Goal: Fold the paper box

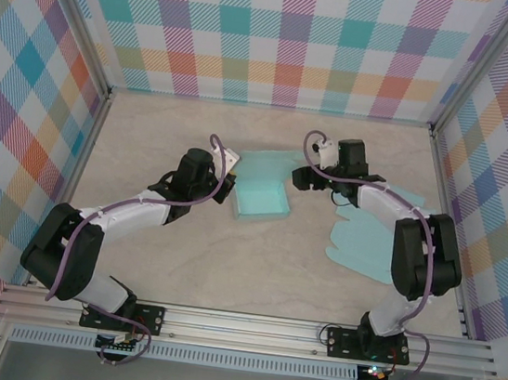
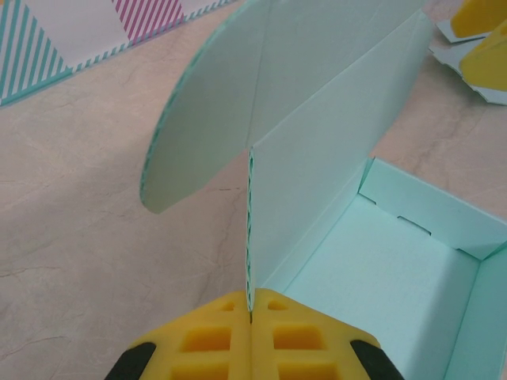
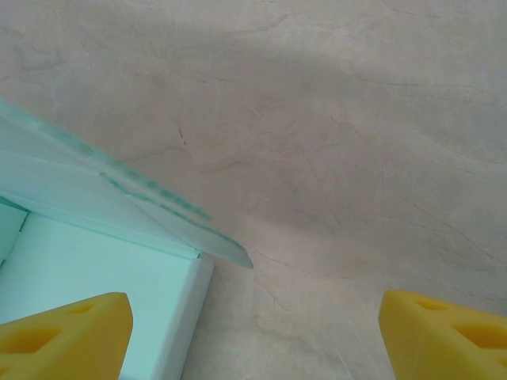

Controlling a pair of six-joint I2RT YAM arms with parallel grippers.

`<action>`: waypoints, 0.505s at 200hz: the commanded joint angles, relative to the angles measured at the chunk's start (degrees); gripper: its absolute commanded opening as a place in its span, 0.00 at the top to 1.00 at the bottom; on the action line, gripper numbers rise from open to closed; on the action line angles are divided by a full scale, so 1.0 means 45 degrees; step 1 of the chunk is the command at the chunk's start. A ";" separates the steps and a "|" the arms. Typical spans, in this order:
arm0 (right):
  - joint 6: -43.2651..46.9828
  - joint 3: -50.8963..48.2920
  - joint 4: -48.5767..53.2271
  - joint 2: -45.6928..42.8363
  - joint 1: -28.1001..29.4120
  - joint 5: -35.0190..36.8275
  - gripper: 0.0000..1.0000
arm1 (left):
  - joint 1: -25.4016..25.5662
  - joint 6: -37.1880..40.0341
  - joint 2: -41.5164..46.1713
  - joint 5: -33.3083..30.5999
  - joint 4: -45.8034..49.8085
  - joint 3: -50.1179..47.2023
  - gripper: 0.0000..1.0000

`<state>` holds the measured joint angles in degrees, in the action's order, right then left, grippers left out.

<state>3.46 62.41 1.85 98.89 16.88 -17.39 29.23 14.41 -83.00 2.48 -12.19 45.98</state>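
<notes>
while left pincer pinches its upright flap, paper box seemingly lies crosswise; right pincer spread.

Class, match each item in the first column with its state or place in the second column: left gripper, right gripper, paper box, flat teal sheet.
Column one:
1. left gripper
2. right gripper
3. paper box
4. flat teal sheet

Column two:
A. fingers wide apart over the table, by the box corner
B. lying flat, to the right of the box
C. fingers pinched on an upright box panel
D. partly folded, walls up, mid-table

Pairs: 1-C, 2-A, 3-D, 4-B
</notes>
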 commanded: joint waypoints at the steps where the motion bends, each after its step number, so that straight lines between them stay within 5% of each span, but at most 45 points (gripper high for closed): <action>1: 0.0382 0.0750 -0.0743 0.0555 -0.0062 -0.1841 0.20 | 0.0181 0.0119 0.0036 0.0152 0.0071 0.0349 1.00; 47: 0.0375 0.1448 -0.0669 0.1278 -0.0061 -0.2705 0.25 | 0.0190 0.0160 -0.0113 0.0170 0.0187 0.0479 1.00; 101: 0.0027 0.1626 -0.0196 0.1383 -0.0066 -0.3255 0.44 | 0.0203 -0.0197 -0.0450 0.0032 0.0038 0.0706 1.00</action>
<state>3.68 68.79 0.71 104.75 16.62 -28.77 29.28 14.39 -83.72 2.44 -12.01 47.16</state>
